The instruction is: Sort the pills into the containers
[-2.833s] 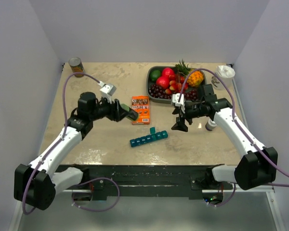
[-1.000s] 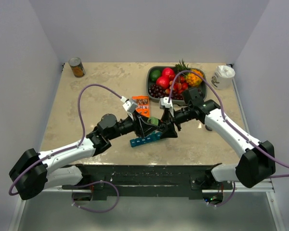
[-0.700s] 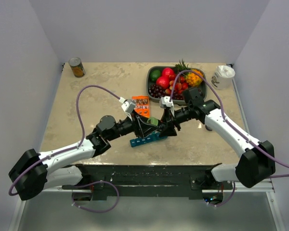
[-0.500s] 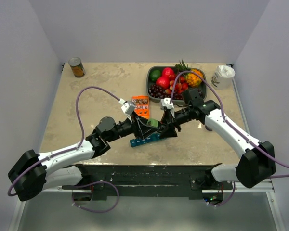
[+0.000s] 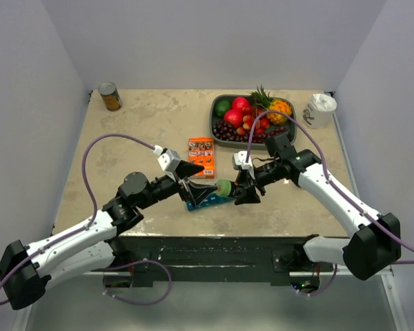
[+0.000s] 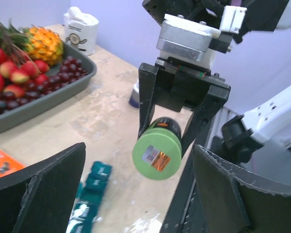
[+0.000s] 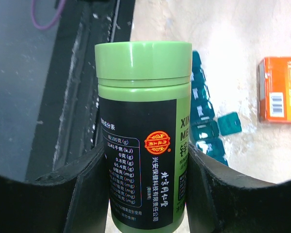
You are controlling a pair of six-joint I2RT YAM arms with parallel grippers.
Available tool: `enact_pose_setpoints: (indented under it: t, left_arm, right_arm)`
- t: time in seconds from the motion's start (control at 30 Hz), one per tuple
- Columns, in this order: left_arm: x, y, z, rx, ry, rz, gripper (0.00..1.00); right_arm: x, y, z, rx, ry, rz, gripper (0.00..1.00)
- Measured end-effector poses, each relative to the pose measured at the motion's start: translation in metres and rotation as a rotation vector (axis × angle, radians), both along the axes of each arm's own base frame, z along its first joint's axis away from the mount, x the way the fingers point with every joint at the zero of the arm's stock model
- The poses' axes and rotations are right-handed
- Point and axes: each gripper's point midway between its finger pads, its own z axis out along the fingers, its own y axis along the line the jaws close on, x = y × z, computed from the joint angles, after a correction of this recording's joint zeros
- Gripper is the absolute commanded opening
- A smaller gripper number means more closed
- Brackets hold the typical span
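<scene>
your right pincer (image 5: 233, 190) is clenched on the green bottle (image 5: 224, 186), cap towards your released left pincer (image 5: 199, 183) just beside it, above the pill organiser (image 7: 203, 121) lying along the desk's (image 5: 145, 131) near edge, mid-way.

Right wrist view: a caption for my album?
Right gripper grips a green bottle, with the teal pill organiser and orange box behind it.
</scene>
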Motion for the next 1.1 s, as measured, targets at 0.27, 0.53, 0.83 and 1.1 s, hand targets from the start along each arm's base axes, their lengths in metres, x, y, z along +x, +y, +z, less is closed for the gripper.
enact_pose_setpoints:
  t: [0.27, 0.53, 0.83, 1.1]
  left_arm:
    - [-0.011, 0.018, -0.007, 0.181, -0.238, -0.030, 0.94]
    - [-0.019, 0.018, -0.027, 0.328, -0.415, -0.122, 0.93]
    - [-0.025, 0.005, -0.054, 0.425, -0.530, -0.267, 0.91]
    - [-0.025, -0.009, -0.064, 0.469, -0.602, -0.356, 0.90]
  right_arm:
    - [0.002, -0.011, -0.011, -0.065, -0.069, 0.001, 0.00]
    - [-0.003, -0.020, -0.027, -0.112, -0.090, 0.005, 0.00]
    - [-0.003, -0.020, -0.030, -0.116, -0.093, 0.010, 0.00]
    - [-0.004, -0.020, -0.033, -0.117, -0.093, 0.014, 0.00]
